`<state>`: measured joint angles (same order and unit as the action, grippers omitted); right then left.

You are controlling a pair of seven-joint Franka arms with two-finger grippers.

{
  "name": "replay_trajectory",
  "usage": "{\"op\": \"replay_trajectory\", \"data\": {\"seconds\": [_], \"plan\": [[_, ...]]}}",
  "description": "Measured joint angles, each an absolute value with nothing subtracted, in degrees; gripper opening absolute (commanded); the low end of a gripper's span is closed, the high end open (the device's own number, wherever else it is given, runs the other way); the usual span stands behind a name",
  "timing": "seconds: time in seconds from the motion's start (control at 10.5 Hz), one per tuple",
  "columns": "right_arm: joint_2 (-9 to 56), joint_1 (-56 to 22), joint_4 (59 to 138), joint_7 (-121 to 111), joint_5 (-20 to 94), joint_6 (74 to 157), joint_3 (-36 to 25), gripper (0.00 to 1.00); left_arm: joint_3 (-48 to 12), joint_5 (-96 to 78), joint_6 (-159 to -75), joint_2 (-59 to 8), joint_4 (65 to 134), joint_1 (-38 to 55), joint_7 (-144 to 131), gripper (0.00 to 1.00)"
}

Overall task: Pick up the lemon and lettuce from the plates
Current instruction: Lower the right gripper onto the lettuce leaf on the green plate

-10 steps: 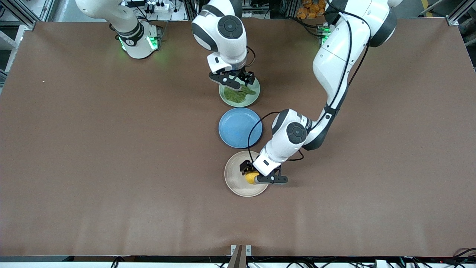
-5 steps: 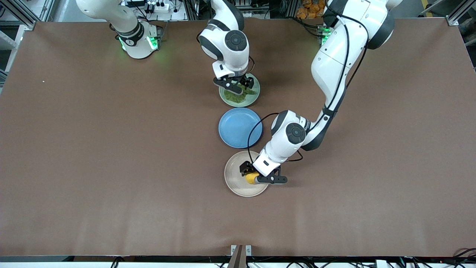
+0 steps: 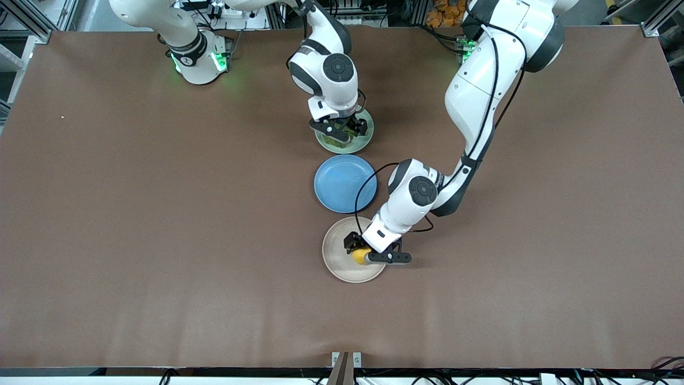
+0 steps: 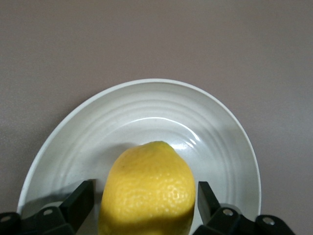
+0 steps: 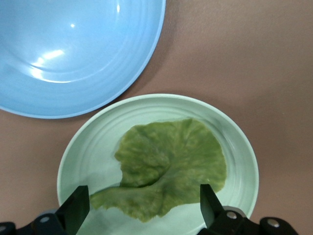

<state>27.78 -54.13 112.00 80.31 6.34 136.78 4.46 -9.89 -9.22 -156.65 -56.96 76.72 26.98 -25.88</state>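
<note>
The yellow lemon (image 3: 359, 256) lies on the beige-cream plate (image 3: 336, 259), the plate nearest the front camera. My left gripper (image 3: 363, 251) is down on that plate, open, with one finger on each side of the lemon (image 4: 146, 191) and a small gap at both. The left wrist view shows the plate's rim (image 4: 146, 85). The yellow-green lettuce (image 5: 171, 161) lies flat on the mint plate (image 5: 93, 147). My right gripper (image 3: 342, 130) is low over the mint plate (image 3: 365, 140), open, its fingers (image 5: 76, 205) straddling the leaf's stem end. It hides most of the leaf in the front view.
An empty blue plate (image 3: 342, 183) sits between the two other plates, close to both; it also shows in the right wrist view (image 5: 73, 49). The left arm's black cable passes over its edge. Bare brown table lies all around.
My right gripper has come down and a little nearer over the mint plate, covering more of the lettuce. My left gripper has stayed around the lemon.
</note>
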Motion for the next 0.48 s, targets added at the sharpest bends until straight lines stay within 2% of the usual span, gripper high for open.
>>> {"op": "replay_trajectory", "data": {"seconds": [0.19,0.48], "plan": [[28.7,-54.9,112.0,80.7,6.3,136.8,4.5,1.0,-9.8,-9.2,-156.7,-57.0,76.7,27.0,-25.9,0.45],[29.9,-57.2,112.0,83.1,6.3,136.8,4.4,1.0,-9.7,-9.2,-156.7,-57.0,76.6,27.0,-25.9,0.37]]}}
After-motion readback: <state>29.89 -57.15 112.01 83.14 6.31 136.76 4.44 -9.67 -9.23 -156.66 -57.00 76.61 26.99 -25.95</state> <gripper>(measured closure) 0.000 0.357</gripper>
